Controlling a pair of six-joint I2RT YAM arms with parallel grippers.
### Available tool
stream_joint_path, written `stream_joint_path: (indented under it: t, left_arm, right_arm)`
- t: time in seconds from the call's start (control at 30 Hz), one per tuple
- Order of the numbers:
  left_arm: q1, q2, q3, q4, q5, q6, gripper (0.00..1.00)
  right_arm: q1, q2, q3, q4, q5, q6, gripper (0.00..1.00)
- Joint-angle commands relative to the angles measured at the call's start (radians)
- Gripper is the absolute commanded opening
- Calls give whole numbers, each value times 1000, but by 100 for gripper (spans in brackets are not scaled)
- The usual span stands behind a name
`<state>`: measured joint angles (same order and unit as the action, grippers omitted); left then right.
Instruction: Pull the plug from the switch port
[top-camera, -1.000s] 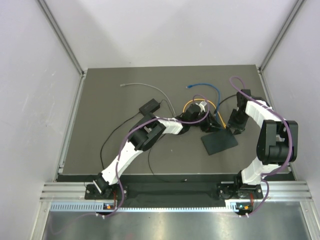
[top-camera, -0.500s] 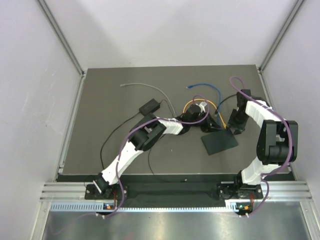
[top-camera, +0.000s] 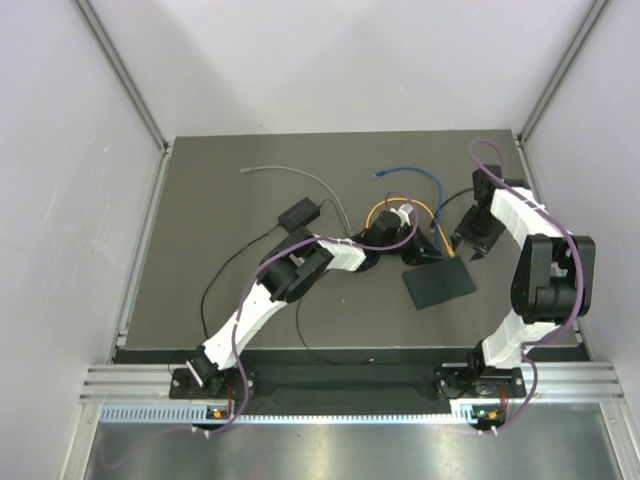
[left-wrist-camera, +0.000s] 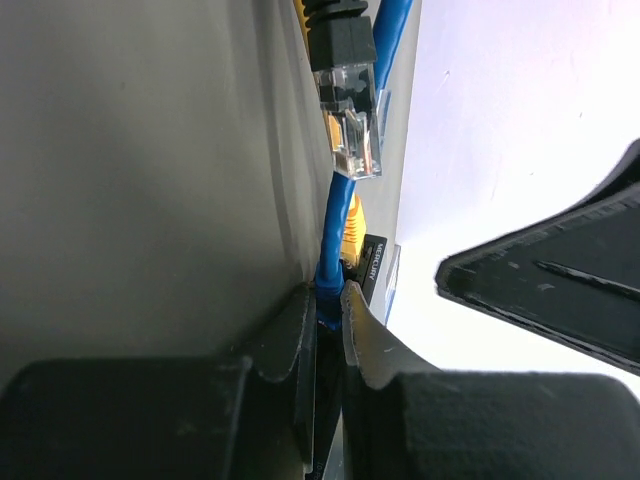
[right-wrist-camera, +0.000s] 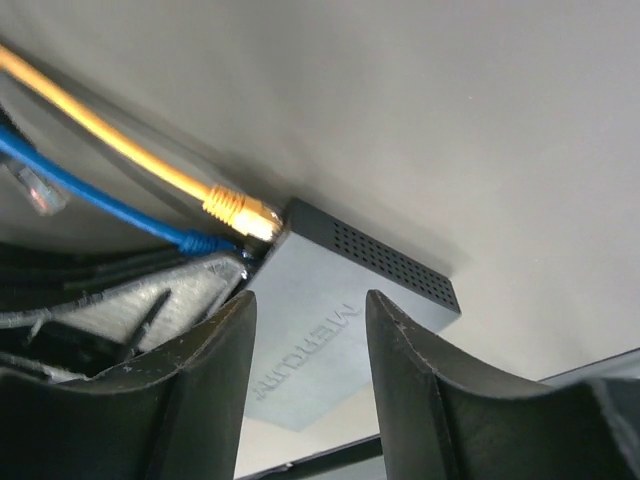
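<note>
Jaws of the left gripper are shut tight on a thin blue cable, right behind the small blue plug at its end. That plug sits in a switch port on the far side of the flat matte black box. A yellow plug sits just beside it. The right gripper hangs over the far right corner of the box, its jaws apart with nothing in them. I cannot tell if it touches the box.

I think the pull is about to start. To do it well, the left gripper should pull straight back, away from the box, along the line of the plug. A sideways tug could bend the plug or drag the box across the dark grey table. It may help if the right gripper held the box down. The little clip on the plug may catch too; I cannot see it.

The blue plug lies flat, low to the table. Its long way runs from the box out toward the far side, and its tip points into the box.
</note>
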<state>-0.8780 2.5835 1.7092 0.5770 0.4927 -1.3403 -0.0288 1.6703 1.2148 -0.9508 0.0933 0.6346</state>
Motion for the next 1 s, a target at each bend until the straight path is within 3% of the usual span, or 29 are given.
stream_joint_path:
  t: [0.0,0.5,0.8,0.9,0.97]
  left_arm:
    - [-4,9,-25,-45,-65,49,0]
    - [-1,-8,-65,29,-85,16,0]
    - [16,-23,-230,259,-161,-135,0]
    - [22,-28,-206,230,-174,-152,0]
    - [24,-62,-159,134,-190,-74,0]
  right_arm:
    - [17,46,40,-36,43,65,49]
    - [101,124,11,4,121,80,48]
    - [99,138,-18,27,123,80,47]
    - [99,149,-52,41,129,73,42]
    - [99,158,-81,49,131,63,40]
